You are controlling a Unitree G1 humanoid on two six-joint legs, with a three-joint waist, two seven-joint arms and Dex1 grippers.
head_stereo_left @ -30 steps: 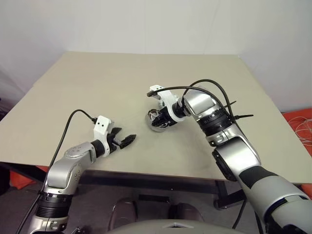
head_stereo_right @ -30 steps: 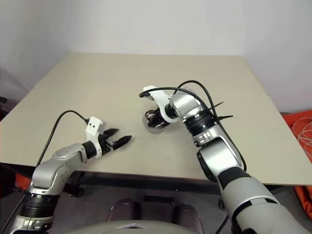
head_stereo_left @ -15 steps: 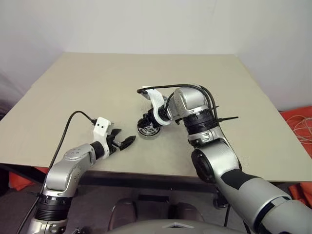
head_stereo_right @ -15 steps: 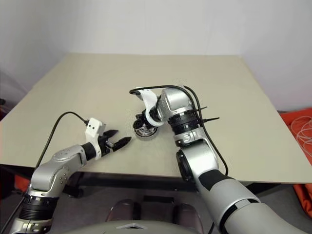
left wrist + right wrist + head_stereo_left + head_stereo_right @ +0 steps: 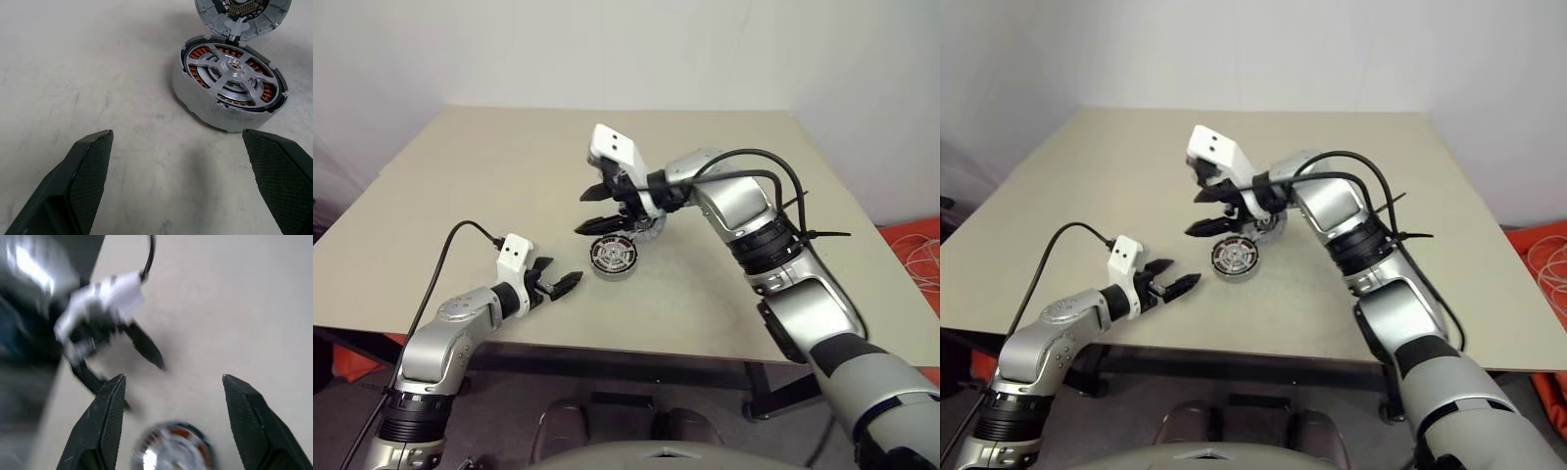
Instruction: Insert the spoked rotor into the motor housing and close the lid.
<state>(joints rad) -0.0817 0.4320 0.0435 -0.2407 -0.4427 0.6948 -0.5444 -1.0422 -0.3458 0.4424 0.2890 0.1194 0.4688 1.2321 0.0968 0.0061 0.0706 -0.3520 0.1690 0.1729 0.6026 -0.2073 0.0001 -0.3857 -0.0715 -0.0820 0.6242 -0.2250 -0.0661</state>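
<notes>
The motor housing (image 5: 229, 93) is a silver puck lying on the table between my two grippers. Inside it sits the spoked rotor (image 5: 234, 68), its silver spokes reaching across the copper windings and dark rim showing around them. The lid (image 5: 242, 13) stands tilted up at the housing's far edge. My right gripper (image 5: 582, 213) hovers open just above and behind the housing, pointing left, with nothing between its fingers. My left gripper (image 5: 563, 284) rests open low over the table, a short way to the housing's left, pointing at it.
The beige table (image 5: 489, 176) stretches wide around the housing. Its front edge (image 5: 636, 348) runs just below the left gripper. A black cable (image 5: 744, 171) loops along my right arm.
My right gripper has opened, let go of the housing, risen and rolled. The housing now lies further left, closer to the left gripper. My left gripper has stayed still.
</notes>
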